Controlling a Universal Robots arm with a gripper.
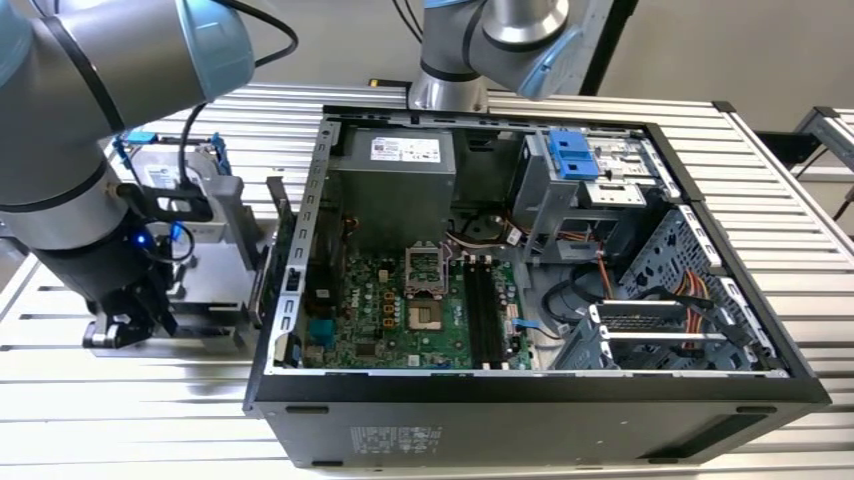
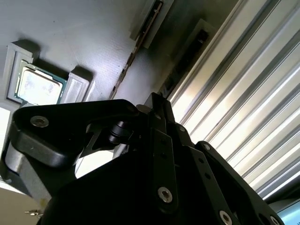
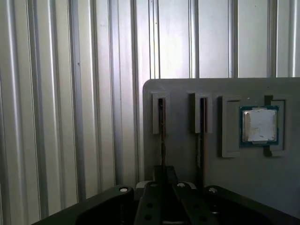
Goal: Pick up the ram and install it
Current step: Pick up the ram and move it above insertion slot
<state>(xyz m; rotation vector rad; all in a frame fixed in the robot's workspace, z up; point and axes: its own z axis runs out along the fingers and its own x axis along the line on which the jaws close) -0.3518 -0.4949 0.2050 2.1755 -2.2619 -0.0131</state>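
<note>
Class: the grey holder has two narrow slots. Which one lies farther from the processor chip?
The slot at the outer edge of the holder, next to the ribbed table; the other slot sits between it and the processor chip.

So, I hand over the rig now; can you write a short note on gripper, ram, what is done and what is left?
Gripper: low over the flat grey holder plate beside the open black computer case; shut.
Ram: long thin circuit-board stick, seen edge-on, standing in a holder slot, not lifted.
Done: nothing picked up yet.
Left: pick-up, seating in the long black motherboard slots.
</note>
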